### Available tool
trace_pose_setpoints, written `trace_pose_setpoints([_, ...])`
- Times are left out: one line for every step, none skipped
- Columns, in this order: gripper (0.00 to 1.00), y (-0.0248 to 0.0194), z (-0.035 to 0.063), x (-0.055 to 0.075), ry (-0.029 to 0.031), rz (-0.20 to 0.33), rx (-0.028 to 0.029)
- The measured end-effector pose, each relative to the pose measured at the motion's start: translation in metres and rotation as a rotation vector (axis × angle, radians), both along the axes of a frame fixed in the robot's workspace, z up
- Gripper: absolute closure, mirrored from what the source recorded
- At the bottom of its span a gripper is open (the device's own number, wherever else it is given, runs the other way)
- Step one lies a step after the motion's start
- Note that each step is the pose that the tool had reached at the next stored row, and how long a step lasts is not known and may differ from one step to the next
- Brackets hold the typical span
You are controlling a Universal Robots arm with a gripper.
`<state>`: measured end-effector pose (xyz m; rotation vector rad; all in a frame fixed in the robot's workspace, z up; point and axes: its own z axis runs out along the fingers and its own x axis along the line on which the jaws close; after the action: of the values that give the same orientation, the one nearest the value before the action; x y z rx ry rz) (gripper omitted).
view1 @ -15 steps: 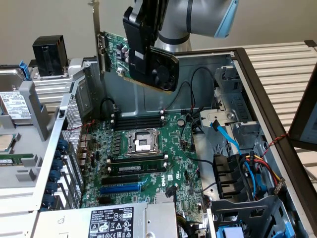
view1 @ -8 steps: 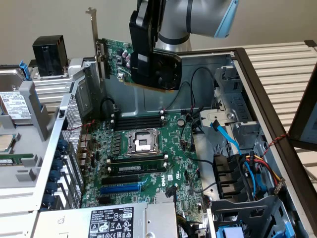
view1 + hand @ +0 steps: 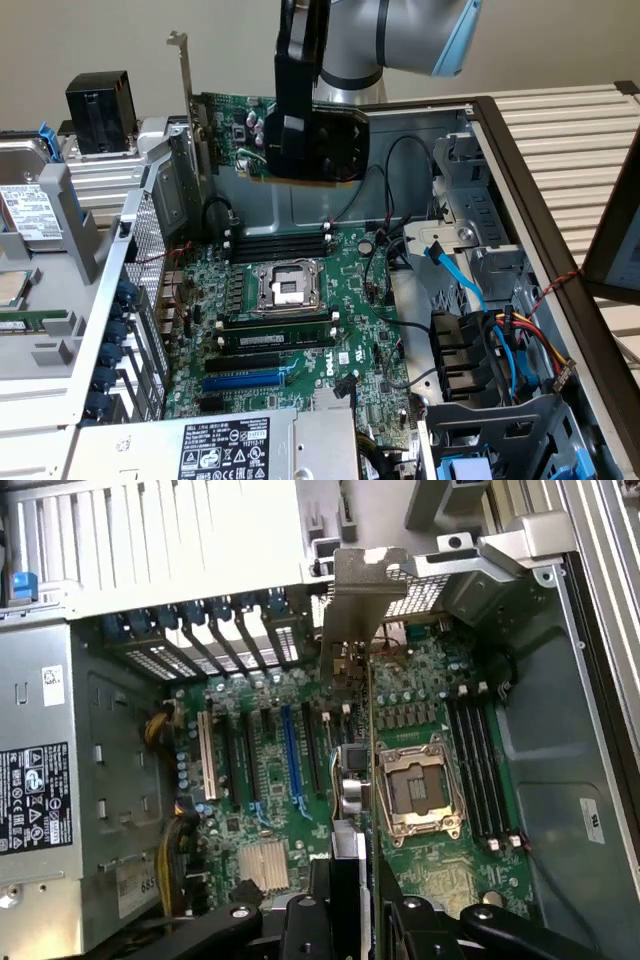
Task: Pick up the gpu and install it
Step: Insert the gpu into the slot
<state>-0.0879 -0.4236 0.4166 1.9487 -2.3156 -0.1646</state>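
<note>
The gpu [image 3: 225, 125], a green card with a black fan block and a long silver end bracket [image 3: 185, 70], hangs in the air above the back of the open computer case. My gripper [image 3: 305, 150] comes down from above and is shut on the card's fan side. The large green motherboard [image 3: 350, 320] with its CPU socket [image 3: 285, 287] lies below, well apart from the card. In the wrist view the gpu [image 3: 352, 780] is seen edge-on between my fingers [image 3: 330, 900]. Its bracket [image 3: 365, 590] is high at the case's rear edge, off to the side of the slot openings and well away from the blue expansion slot [image 3: 290, 750].
Dark memory sticks [image 3: 280, 240] flank the socket. A power supply [image 3: 225, 450] sits at the case's near end. Blue and coloured cables [image 3: 500, 330] run by the drive cage on the exterior view's right. A swung-out metal drive tray [image 3: 50, 250] and a black block [image 3: 100, 110] stand on its left.
</note>
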Motion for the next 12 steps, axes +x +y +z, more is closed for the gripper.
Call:
trace_pose_setpoints([0.72,0.0000,-0.0007,0.0000,-0.0021,0.019,0.0000])
trace_pose_setpoints([0.72,0.0000,-0.0014,0.0001,-0.0038,0.033,-0.0001])
trace_pose_setpoints([0.72,0.0002,-0.0021,0.0000,-0.0054,0.043,-0.0001])
trace_pose_setpoints([0.72,0.0007,-0.0026,-0.0002,-0.0074,0.050,-0.0003])
trace_pose_setpoints([0.72,0.0013,-0.0029,-0.0005,-0.0085,0.056,-0.0003])
trace_pose_setpoints([0.72,0.0013,-0.0029,-0.0010,-0.0085,0.062,-0.0002])
trace_pose_setpoints([0.72,0.0013,-0.0030,-0.0012,-0.0086,0.069,0.0000])
trace_pose_setpoints([0.72,0.0013,-0.0030,-0.0012,-0.0084,0.071,0.0000])
trace_pose_setpoints([0.72,0.0013,-0.0029,-0.0012,-0.0083,0.071,-0.0001])
trace_pose_setpoints([0.72,0.0014,-0.0030,-0.0012,-0.0083,0.071,-0.0001])
trace_pose_setpoints([0.72,0.0014,-0.0030,-0.0012,-0.0083,0.071,-0.0001])
trace_pose_setpoints([0.72,0.0014,-0.0030,-0.0012,-0.0082,0.074,-0.0001])
